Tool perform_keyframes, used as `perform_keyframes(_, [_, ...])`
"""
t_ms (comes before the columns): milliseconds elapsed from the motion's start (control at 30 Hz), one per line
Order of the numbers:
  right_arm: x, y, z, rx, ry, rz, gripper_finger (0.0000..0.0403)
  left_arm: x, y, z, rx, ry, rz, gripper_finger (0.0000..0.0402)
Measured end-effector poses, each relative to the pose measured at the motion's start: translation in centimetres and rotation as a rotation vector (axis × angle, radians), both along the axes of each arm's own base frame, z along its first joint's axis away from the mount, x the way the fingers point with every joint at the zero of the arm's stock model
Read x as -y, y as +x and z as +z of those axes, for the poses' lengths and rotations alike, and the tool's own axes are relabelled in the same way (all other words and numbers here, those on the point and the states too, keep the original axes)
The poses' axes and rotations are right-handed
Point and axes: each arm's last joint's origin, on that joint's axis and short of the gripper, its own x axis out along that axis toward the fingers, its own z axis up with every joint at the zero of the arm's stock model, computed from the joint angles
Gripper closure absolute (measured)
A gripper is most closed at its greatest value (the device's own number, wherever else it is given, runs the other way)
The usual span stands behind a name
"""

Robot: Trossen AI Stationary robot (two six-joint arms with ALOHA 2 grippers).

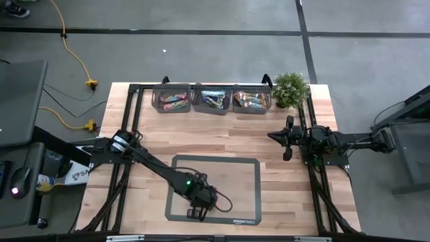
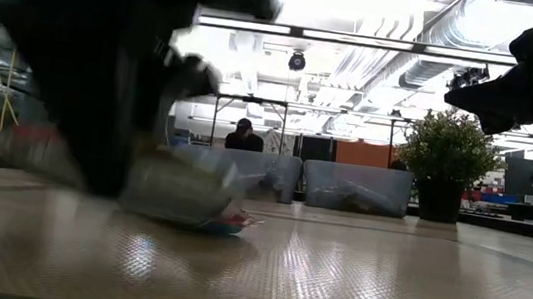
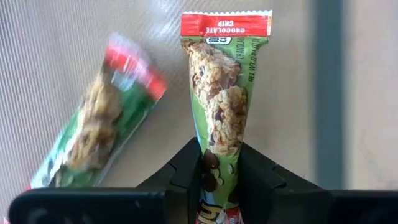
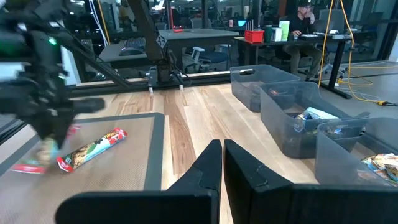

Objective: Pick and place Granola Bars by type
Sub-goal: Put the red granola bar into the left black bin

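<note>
My left gripper (image 1: 195, 212) is low over the grey mat (image 1: 248, 195) near the table's near edge, shut on a green granola bar (image 3: 222, 93) with a red sealed end marked "chocolate chip". A second green bar with red ends (image 3: 93, 137) lies flat on the mat beside it, also seen as the bar (image 4: 93, 149) in the right wrist view. In the low view the left gripper is a dark blur with a bar's end (image 2: 228, 223) at mat level. My right gripper (image 1: 285, 138) waits shut above the table's right side, touching nothing. My left gripper pinches the green bar between its two fingers (image 3: 186, 168), across its width, at the part (image 3: 221, 152) away from the red sealed end. The fingers come from above, pointing down. The bar runs forward past the fingertips; whether it is clear of the mat cannot be told.
Three grey translucent bins (image 1: 175, 99), (image 1: 211, 99), (image 1: 250, 99) stand in a row at the table's far edge, each with bars inside. A potted plant (image 1: 290, 89) stands at the far right corner. Bare wood lies between the mat and the bins. A person sits in the room behind.
</note>
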Motion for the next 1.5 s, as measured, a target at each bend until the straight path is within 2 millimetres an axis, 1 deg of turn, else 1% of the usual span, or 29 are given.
perform_keyframes(200, [0.0,0.0,0.0,0.004,0.000,0.000,0.0402,0.2,0.4,3.2,0.013,0.010,-0.035,0.0326])
perform_keyframes(267, [0.0,0.0,0.0,0.002,0.000,0.000,0.0402,0.1,0.3,4.3,0.011,0.018,-0.040,0.0326])
perform_keyframes(400, [0.0,0.0,0.0,0.003,0.000,-0.001,0.0402,0.0,0.4,6.8,0.114,0.031,-0.034,0.0326])
perform_keyframes(600, [0.0,0.0,0.0,0.002,0.000,0.000,0.0402,-0.4,0.5,10.5,0.304,0.076,0.031,0.0326])
perform_keyframes(867, [0.0,0.0,0.0,0.000,0.000,0.000,0.0402,-1.4,-0.5,15.6,0.550,0.057,0.111,0.0326])
perform_keyframes(1033, [0.0,0.0,0.0,-0.005,0.000,0.000,0.0402,-2.0,-1.2,18.2,0.682,0.044,0.147,0.0326])
perform_keyframes(1200, [0.0,0.1,-0.1,-0.013,0.000,0.001,0.0402,-2.4,-1.9,20.2,0.765,0.009,0.164,0.0326])
perform_keyframes(1300, [0.0,0.1,-0.1,-0.013,0.000,0.000,0.0402,-2.7,-2.4,21.7,0.848,-0.023,0.181,0.0326])
perform_keyframes(1500, [0.0,0.1,-0.1,-0.013,0.000,0.000,0.0402,-3.2,-3.2,25.6,1.091,-0.109,0.188,0.0326])
